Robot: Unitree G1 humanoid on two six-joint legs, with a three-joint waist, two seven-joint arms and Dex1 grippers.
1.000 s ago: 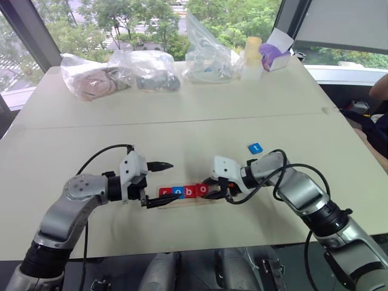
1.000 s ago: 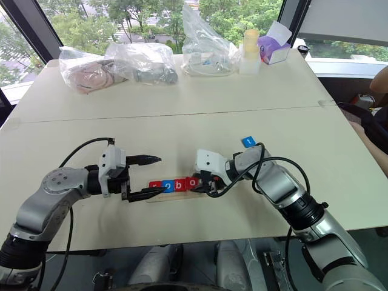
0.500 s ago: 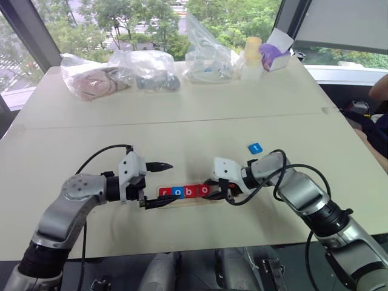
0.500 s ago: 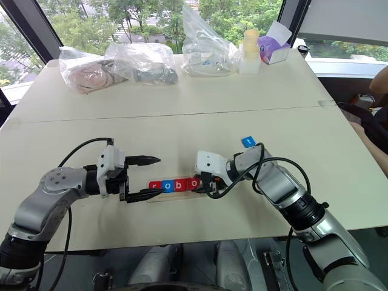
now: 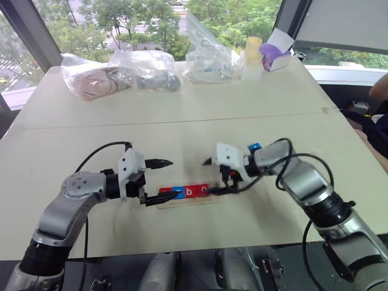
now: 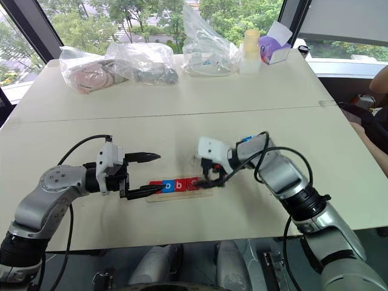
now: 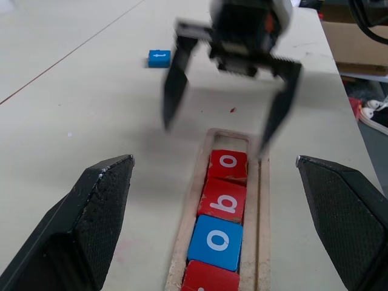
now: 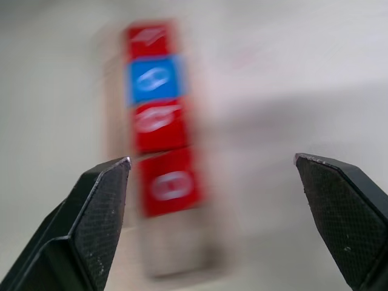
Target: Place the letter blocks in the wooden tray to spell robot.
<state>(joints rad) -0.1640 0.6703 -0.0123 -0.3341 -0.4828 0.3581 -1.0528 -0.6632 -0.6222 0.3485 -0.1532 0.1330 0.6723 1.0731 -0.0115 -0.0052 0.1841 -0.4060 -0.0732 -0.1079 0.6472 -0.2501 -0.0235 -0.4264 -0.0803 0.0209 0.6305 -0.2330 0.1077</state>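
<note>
Letter blocks fill most of the wooden tray [image 7: 185,257] near the table's [image 5: 200,115] front edge — a red tile [image 7: 212,280], blue o [image 7: 216,241], red b [image 7: 223,200] and red o [image 7: 228,165] in a row (one slot bare at the right end). Left gripper [image 5: 162,180] sits at the tray's left end, jaws wide apart and empty. Right gripper [image 7: 230,97] hangs above the tray's right end, fingers spread, holding nothing. Beyond it lies the blue t block [image 7: 159,58] — loose on the table. Plastic bags [image 5: 145,70] line the far edge.
</note>
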